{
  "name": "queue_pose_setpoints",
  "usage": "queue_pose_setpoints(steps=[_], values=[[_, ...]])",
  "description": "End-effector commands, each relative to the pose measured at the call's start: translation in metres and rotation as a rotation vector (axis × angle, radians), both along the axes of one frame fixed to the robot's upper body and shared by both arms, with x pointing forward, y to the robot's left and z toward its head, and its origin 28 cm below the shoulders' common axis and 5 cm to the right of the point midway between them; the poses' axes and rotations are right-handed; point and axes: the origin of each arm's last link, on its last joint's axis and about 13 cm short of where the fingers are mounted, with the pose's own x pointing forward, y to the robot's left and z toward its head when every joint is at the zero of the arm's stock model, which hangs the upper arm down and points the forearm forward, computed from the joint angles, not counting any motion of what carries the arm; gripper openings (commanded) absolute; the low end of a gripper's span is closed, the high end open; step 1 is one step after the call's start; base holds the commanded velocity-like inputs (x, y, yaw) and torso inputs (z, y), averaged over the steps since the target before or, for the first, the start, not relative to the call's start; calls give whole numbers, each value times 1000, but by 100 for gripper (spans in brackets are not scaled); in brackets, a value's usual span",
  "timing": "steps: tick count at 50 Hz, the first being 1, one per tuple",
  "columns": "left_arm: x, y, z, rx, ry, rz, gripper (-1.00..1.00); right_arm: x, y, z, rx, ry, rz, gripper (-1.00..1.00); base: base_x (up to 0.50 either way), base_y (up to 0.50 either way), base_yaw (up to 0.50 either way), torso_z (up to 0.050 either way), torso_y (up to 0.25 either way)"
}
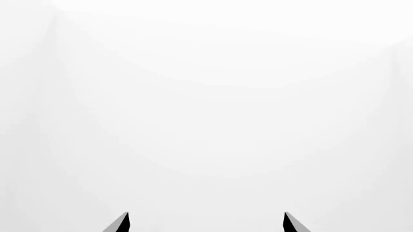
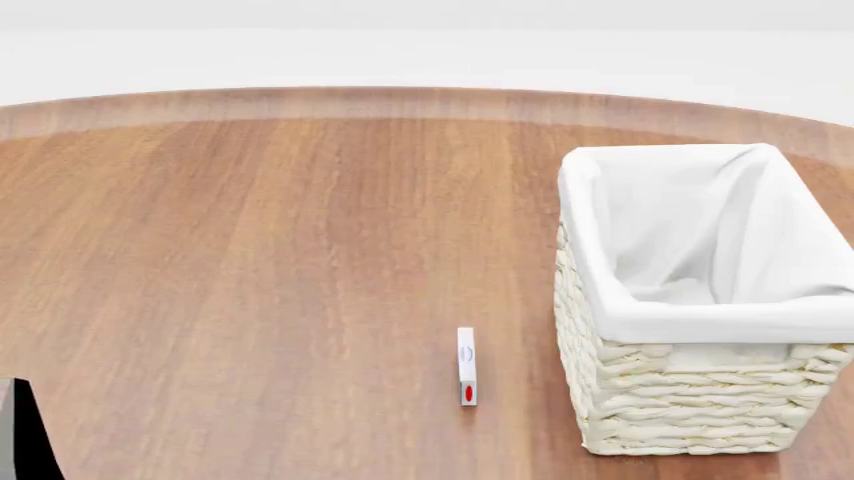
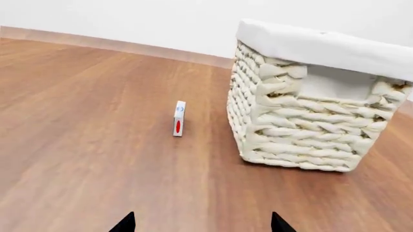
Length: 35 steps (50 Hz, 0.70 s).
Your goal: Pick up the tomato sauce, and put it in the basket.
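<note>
Oddly, no tomato sauce can shows in any view. On the round wooden table (image 2: 267, 260) stands the cream wicker basket (image 2: 681, 400), its white cloth lining (image 2: 694, 230) folded over the rim. Just beside it stands a thin white card with a red mark (image 2: 466, 366). The right gripper (image 3: 201, 224) has its fingertips spread above the wood; the left gripper (image 1: 206, 223) is likewise spread, facing blank white.
</note>
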Motion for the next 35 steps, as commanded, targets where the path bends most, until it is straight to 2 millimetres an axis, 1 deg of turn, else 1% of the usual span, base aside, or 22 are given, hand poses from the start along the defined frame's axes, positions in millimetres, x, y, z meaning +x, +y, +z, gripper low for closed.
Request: queue_pose_setpoints(steps=[1,35], values=[[0,0,0,1,0,0,100,-2,0,-9,27,52,-3,100,0,0,0,0,0],[0,-1,-2,11,9,-3,100,-22,-2,-12,45,100,-24,100,0,0,0,0,0]])
